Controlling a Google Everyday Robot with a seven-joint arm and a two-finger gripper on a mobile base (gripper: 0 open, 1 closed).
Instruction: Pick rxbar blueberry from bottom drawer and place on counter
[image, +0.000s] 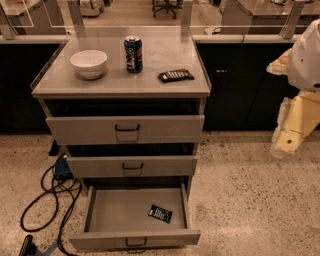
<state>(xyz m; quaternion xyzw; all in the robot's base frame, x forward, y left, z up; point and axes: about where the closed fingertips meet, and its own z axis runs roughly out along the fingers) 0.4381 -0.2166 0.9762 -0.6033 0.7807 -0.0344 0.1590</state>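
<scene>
The rxbar blueberry, a small dark navy bar with white lettering, lies flat in the right front part of the bottom drawer. That drawer is pulled fully open at floor level. The counter is the pale-grey top of the cabinet above it. My arm hangs at the right edge of the view, with the gripper above counter height. It is far to the right of the cabinet and touches nothing.
On the counter stand a white bowl, a blue soda can and a longer dark bar. The top drawer and middle drawer are slightly open. Black cables lie on the floor to the left.
</scene>
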